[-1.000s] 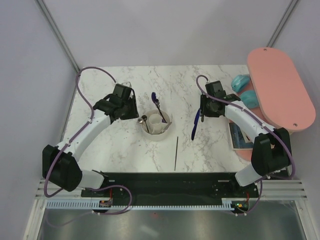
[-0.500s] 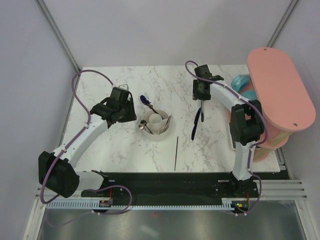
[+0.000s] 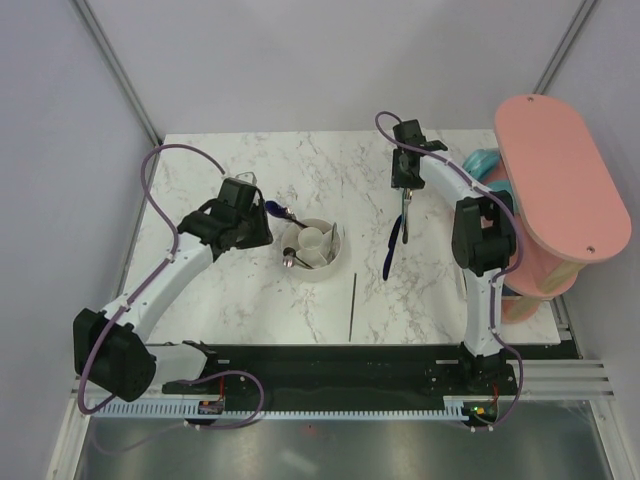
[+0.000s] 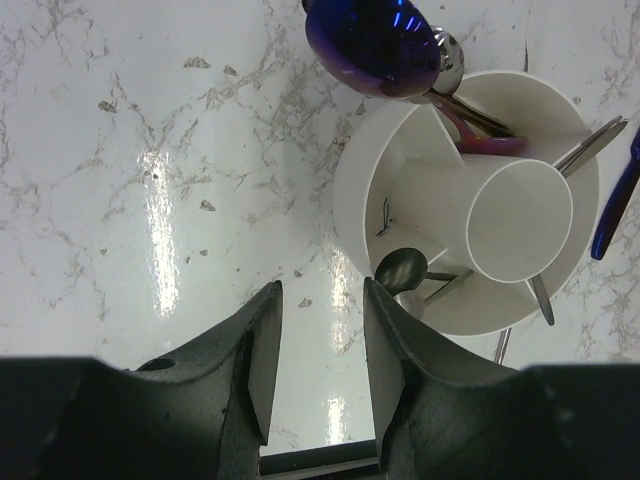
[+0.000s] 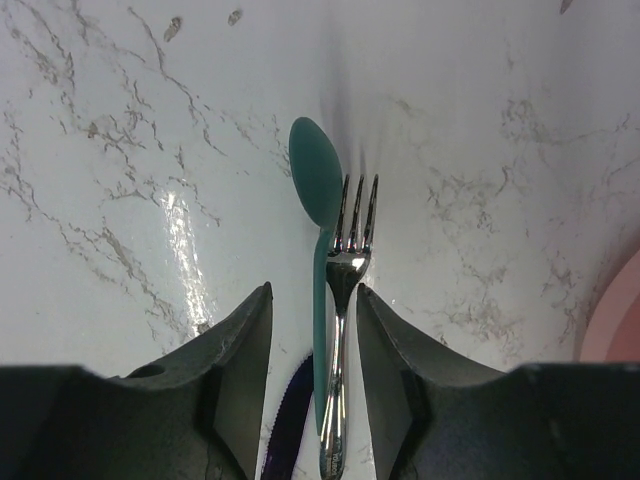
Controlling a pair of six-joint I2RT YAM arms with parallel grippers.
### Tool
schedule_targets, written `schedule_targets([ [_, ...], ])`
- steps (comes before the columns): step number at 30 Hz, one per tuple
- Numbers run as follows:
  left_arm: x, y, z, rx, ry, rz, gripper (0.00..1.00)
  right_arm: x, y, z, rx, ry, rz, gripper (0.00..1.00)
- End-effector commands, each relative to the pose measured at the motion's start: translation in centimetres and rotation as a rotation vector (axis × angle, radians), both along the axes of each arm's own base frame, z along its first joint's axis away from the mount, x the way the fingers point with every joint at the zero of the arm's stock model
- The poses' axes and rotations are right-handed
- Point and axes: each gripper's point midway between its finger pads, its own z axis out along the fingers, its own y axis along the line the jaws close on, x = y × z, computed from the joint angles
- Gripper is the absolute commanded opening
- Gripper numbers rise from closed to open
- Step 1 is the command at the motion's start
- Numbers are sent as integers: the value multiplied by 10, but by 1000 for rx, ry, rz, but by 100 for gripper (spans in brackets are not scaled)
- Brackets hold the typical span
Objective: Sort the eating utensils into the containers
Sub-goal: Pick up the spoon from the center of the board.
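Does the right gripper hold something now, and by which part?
The right gripper holds nothing: its fingers stand apart around the silver metal fork and the teal plastic spoon, touching neither.

The overhead camera sat high above and behind the arm bases, facing down and forward. It was far enough off to take in the whole bench (image 3: 330, 160), the left arm (image 3: 170, 272), the right arm (image 3: 482, 240) and the pink board (image 3: 560, 180) at the right edge. The left wrist camera hung close over the bench and looked down past the left hand (image 4: 320, 300) at the white holder (image 4: 365, 200). The right wrist camera was equally near, looking down past the right hand (image 5: 312, 300) at a fork (image 5: 345, 270) and a teal spoon (image 5: 315, 185). The overhead view shared the holder with the left wrist view, and the fork's patch of bench with the right wrist view.
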Motion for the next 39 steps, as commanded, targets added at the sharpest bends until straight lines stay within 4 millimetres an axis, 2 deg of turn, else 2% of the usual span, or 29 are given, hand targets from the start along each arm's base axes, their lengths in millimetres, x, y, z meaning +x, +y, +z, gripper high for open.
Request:
schedule_targets([
  [1,7,-5,7,-32,-11,10,45,-3,6,-15,9,49,35,47],
  [6,10,-9,7,-38,-5,5,44,-9,6,-27,11,80,39,46],
  [9,11,-9,7,-39,-3,5,44,-12,-1,-37,-8,106,20,45],
  [13,12,-10,8,-37,-7,-1,44,-16,-10,-47,-17,136,-1,39],
  [17,13,-10,6,-31,0,-5,44,-21,-8,-60,-7,171,19,29],
  [19,13,-10,4,-29,6,-4,44,-23,-7,-65,-6,184,24,27],
  [20,13,-10,4,-29,7,-6,44,-24,-7,-67,-3,190,26,16],
  [22,12,-10,4,-30,6,-7,44,-24,-7,-68,-3,191,23,4],
  [23,12,-10,6,-30,1,-9,44,-25,-6,-67,0,190,27,0],
  [30,11,-9,2,-26,9,0,44,-27,0,-55,38,176,64,0],
  [34,12,-7,0,-22,13,15,44,-31,6,-33,79,126,85,0],
  [39,14,-6,-8,-9,36,42,45,-48,27,-1,212,74,147,0],
])
